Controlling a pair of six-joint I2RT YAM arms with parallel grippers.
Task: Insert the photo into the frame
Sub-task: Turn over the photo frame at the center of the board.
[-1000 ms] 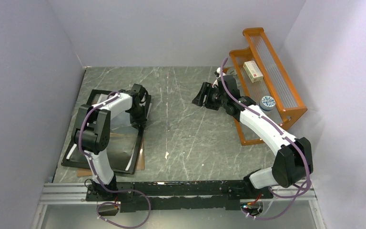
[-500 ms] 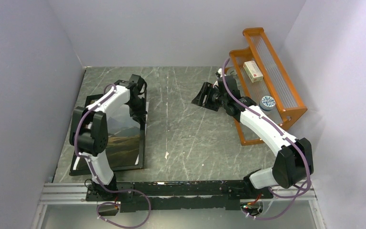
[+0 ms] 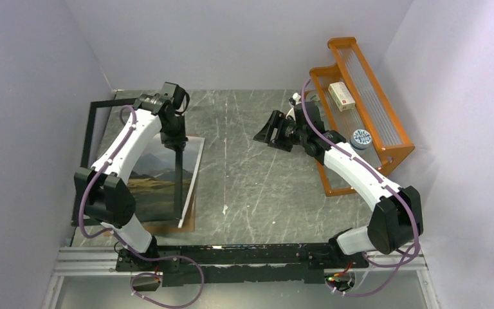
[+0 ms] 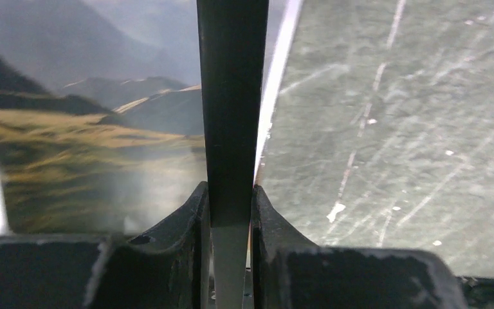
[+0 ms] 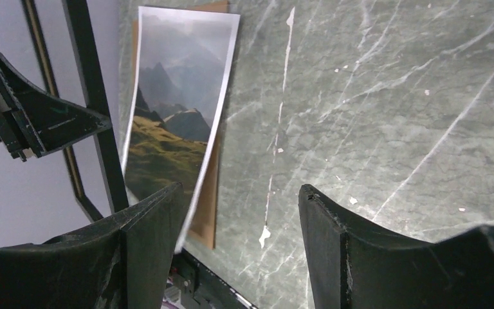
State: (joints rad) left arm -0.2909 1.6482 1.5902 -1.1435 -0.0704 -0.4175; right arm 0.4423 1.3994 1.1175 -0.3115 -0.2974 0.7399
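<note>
One rail of the frame (image 4: 230,96) is sitting clamped in the left gripper (image 4: 230,193), tilting over the photo (image 5: 167,129) by the left edge; try lowering it square. Meanwhile the right gripper (image 5: 238,193) is hanging open, empty.

Walls (image 3: 231,38): plain pale lilac, three sides.
Tabletop (image 3: 251,174): grey-green marbled, scratched.
Rack (image 3: 342,44): orange, right of right gripper (image 3: 265,131).

Near-left corner of the frame (image 3: 179,180) visible just left of the left arm (image 3: 125,138), brown board (image 5: 206,212) mostly covered by the photo (image 3: 161,174) at the left edge of the tabletop (image 3: 257,187), box (image 3: 339,94) label unreadable
</note>
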